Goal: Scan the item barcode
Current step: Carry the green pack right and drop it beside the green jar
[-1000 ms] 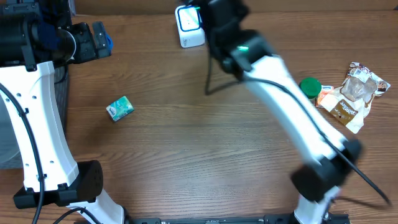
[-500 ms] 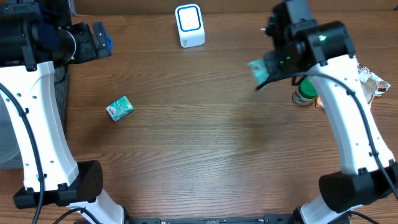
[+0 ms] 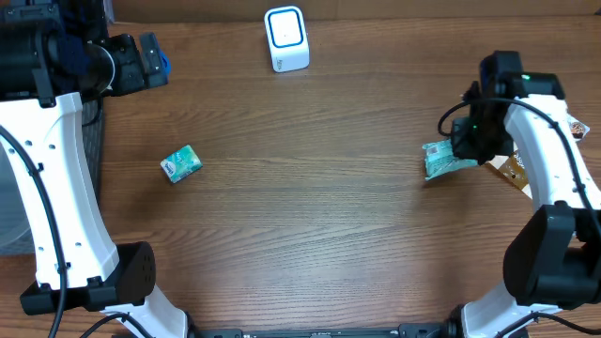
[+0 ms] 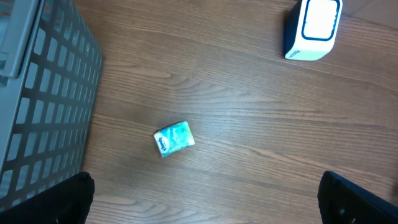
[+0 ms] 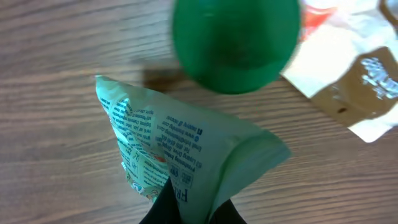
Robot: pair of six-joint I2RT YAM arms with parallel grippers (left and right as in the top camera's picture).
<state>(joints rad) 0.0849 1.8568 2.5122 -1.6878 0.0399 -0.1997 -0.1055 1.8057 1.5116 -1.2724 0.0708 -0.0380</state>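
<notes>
Your right end effector [image 5: 188,208] is pressed together, pinching the packet [image 3: 439,160] by one edge. The packet hangs at about 3 o'clock on the surface [image 3: 310,216], just beside the green cap [image 5: 235,43] and the wrappers [image 3: 535,141]. The scanner [image 3: 286,38] stands at 12 o'clock, well apart from it.

Judge the packet as light, thin and soft. It is printed film that creases where the fingers bite, as the wrist view shows, and it will likely flap or fold if swung fast. A hold on the sealed edge suits it, since that leaves the printed faces free. A grip across the middle would crumple the code. I cannot find the barcode in these views, so expect to turn the packet.

Your left end effector [image 3: 148,58] is spread wide and empty at 10 o'clock. A small box [image 3: 180,163] lies at 9 o'clock.
</notes>
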